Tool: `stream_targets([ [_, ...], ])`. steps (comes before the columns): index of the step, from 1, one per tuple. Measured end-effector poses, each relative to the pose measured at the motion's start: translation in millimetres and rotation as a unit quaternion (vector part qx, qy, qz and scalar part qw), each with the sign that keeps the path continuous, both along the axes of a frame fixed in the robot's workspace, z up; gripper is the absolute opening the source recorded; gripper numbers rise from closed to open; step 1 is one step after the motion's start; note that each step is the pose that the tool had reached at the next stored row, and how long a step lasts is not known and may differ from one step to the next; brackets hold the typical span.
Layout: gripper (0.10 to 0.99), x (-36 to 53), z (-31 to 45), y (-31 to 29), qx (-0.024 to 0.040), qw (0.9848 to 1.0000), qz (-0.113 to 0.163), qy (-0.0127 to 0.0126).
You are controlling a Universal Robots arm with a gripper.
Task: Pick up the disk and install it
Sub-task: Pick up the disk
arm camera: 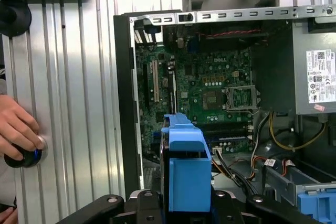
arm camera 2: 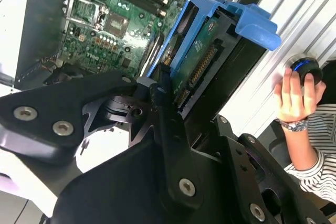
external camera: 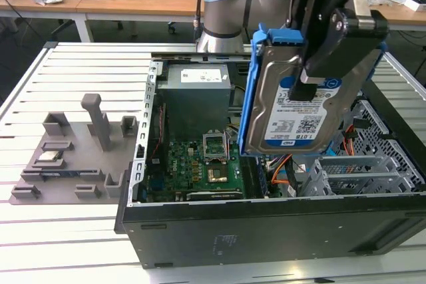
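The disk [external camera: 293, 124], a silver drive with a blue-and-white label in a blue plastic bracket, hangs on edge above the right half of the open computer case [external camera: 266, 231]. My gripper [external camera: 306, 88] is shut on it from above, one black finger across the labelled face. In the second wrist view the black fingers [arm camera 2: 164, 90] clamp the disk [arm camera 2: 210, 40], whose circuit-board side and connector show. The first wrist view looks down the blue bracket [arm camera: 186, 171] onto the motherboard [arm camera: 210, 98]. The disk is held clear of the case.
Inside the case sit the green motherboard [external camera: 200, 164], the grey power supply [external camera: 196, 91] and metal drive cages [external camera: 373, 164] with orange cables. A grey fixture tray [external camera: 73, 157] lies at the exterior view's left. A person's hand [arm camera: 18, 129] rests on a round button beside the case.
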State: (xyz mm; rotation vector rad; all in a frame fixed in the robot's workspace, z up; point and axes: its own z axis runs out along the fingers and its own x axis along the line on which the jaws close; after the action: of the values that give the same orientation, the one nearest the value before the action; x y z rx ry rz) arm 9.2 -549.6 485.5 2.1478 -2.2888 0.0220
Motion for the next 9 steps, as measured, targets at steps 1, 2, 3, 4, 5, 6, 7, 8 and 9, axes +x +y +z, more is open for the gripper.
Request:
stream_targets([
  [1, 0.361, 2.1, 0.0, 0.0, 0.0, 1.0, 0.0, 0.0],
  [2, 0.361, 5.8, 0.0, 0.0, 0.0, 1.0, 0.0, 0.0],
  [3, 0.361, 8.2, 0.0, 0.0, -0.0001, 1.0, 0.0, 0.0],
  [4, 0.361, 10.7, 0.0, 0.0, 0.0, 1.0, 0.0, 0.0],
  [5, 0.361, 13.8, 0.0, -0.1, 0.0, 1.0, 0.0, 0.0],
  [6, 0.361, 17.2, 0.0, -0.1, 0.0, 1.0, 0.0, 0.0],
  [7, 0.361, 19.6, 0.0, -0.2, 0.0, 1.0, 0.0, 0.0],
  [8, 0.361, 21.7, 0.0, -0.2, 0.0, 1.0, 0.0, 0.0],
  [9, 0.361, 24.4, 0.0, -0.2, 0.0, 1.0, 0.0, 0.0],
])
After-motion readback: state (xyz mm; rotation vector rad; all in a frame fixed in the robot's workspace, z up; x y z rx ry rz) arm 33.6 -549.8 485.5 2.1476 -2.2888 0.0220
